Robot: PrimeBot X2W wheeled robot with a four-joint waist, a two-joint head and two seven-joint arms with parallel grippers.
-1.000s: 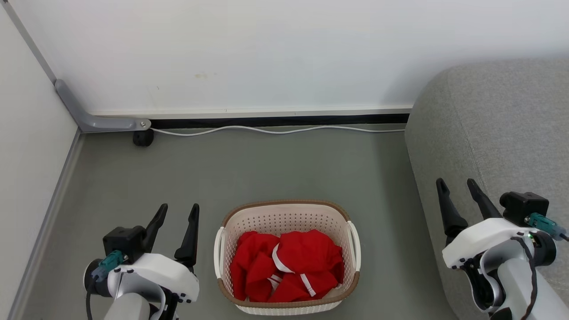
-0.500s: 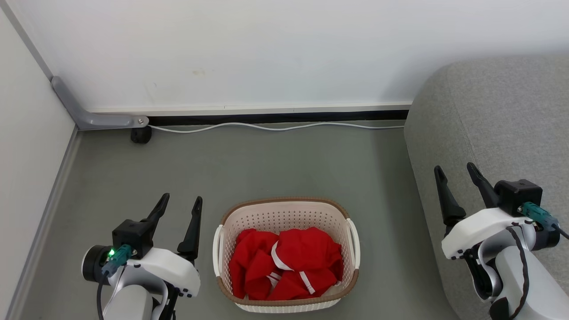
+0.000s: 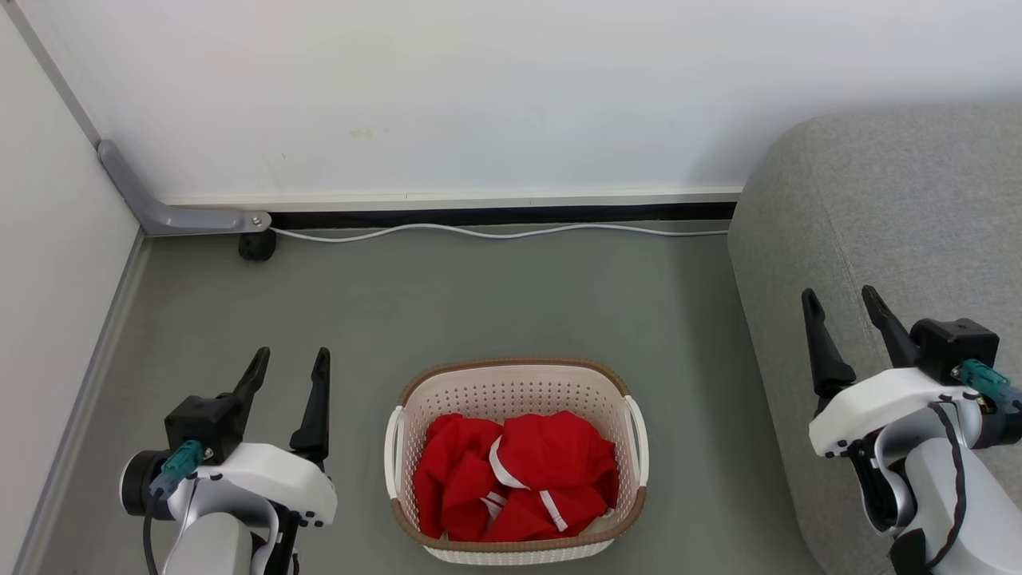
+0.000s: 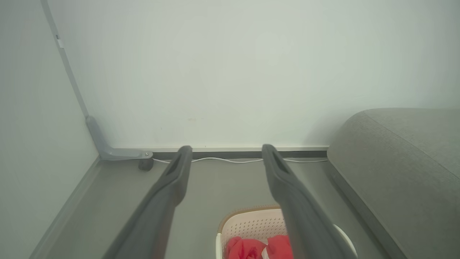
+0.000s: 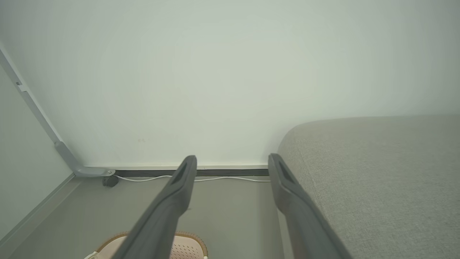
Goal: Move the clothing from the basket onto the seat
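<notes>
Not much has changed from half a second back. The left gripper (image 3: 292,352) has slid out toward the left wall, a bit further from the basket (image 3: 511,364). The right gripper (image 3: 838,291) has drifted a touch to the right and shows over the left part of the seat (image 3: 902,208) in the head view. The whole head view also wobbled a little, so that part is just the camera. The basket and what's in it look the same as before.

Head count:
- one basket, with two white handles (image 3: 639,447), one on each side
- one heap of clothing (image 3: 527,471); can't tell how many pieces are in it
- one seat
- two grippers, two long dark fingers each
- one white cable (image 3: 495,233) along the foot of the back wall (image 3: 479,96)
- one grey bracket (image 3: 176,217) in the corner, with one small black wheel (image 3: 257,247) by its end

The clothing is bright red and all crumpled up, with a few white strips running across it. It's lying in the bottom of the basket, below the brown rim and bunched more toward the near side, so the perforated cream far wall shows above it. The basket stands on the grey floor (image 3: 479,303) between the two grippers, with the seat off to its right and a strip of floor between them.

Jaws are spread wide on both sides. The left wrist view looks between its fingers at the wall, with the basket and some red down at the bottom. The right wrist view has the seat on its right and the basket rim at the bottom edge.
</notes>
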